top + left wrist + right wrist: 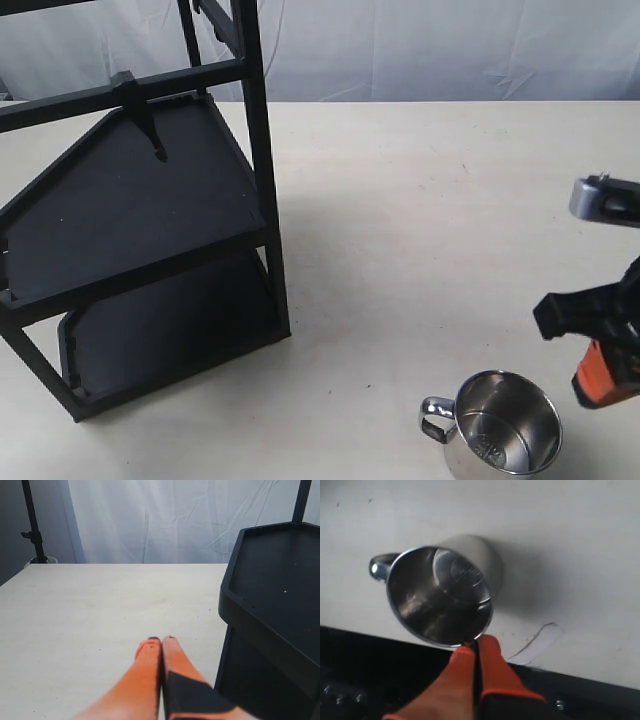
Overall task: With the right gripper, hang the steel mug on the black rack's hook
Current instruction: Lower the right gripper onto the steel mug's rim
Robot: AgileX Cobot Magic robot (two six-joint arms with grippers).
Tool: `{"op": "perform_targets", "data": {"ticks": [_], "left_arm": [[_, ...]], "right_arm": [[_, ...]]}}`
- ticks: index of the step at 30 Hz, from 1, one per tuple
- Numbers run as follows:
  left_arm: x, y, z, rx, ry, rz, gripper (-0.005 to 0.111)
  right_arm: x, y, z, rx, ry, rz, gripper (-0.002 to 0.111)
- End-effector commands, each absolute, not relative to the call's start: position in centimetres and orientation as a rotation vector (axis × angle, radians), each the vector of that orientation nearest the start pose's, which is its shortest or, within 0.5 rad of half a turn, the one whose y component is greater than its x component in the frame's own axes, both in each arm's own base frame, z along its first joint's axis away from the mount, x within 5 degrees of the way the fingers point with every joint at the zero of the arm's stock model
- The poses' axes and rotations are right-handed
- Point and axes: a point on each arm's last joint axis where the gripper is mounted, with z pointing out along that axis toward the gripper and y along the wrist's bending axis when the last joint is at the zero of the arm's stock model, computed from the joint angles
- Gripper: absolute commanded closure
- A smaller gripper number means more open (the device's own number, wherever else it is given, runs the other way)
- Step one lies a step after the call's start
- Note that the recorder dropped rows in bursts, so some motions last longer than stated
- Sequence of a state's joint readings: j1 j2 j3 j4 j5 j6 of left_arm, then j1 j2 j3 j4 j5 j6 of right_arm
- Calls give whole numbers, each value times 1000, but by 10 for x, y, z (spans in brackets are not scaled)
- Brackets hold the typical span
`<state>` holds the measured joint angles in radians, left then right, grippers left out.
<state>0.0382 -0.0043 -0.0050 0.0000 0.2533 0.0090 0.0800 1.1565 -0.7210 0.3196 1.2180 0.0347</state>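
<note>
The steel mug (503,434) stands upright on the table near its front edge, with its handle (436,417) towards the black rack (262,150). My right gripper (594,384) hovers just right of the mug and a little above it. In the right wrist view the orange fingers are pressed together, and my right gripper (476,643) is still clear of the rim of the mug (440,597) with nothing held. The hook (153,131) slants down from the rack's upper crossbar and is bare. My left gripper (161,641) is shut and empty beside the rack's shelf (270,595).
The pale table (420,220) stretches between the rack and the mug. A white curtain hangs behind it. A scrap of tape (535,641) lies on the table by its dark front edge (380,665).
</note>
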Motion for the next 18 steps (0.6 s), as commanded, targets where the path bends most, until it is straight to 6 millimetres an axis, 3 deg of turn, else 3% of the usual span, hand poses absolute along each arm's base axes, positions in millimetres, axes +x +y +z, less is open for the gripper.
{"op": "perform_targets", "data": {"ticks": [1,4,6,9,11,13,18], "left_arm": [[55,2,191,-31,1723,27,107],[55,2,191,-31,1723,27,107],[55,2,191,-31,1723,27,107],[55,2,191,-31,1723,27,107],[55,2,191,-31,1723,27,107],[55,2,191,-31,1723,27,107],[55,2,191,-31,1723,27,107]], "right_arm": [[160,53,239,-116,3060,692,109],[160,54,240,-166,3038,716,108],[160,54,239,-182,3038,706,101],[160,54,240,-195,3034,716,77],[161,54,240,-194,3028,705,54],[162,52,239,-202,3023,669,40],[168,44,236,-207,2995,500,39]]}}
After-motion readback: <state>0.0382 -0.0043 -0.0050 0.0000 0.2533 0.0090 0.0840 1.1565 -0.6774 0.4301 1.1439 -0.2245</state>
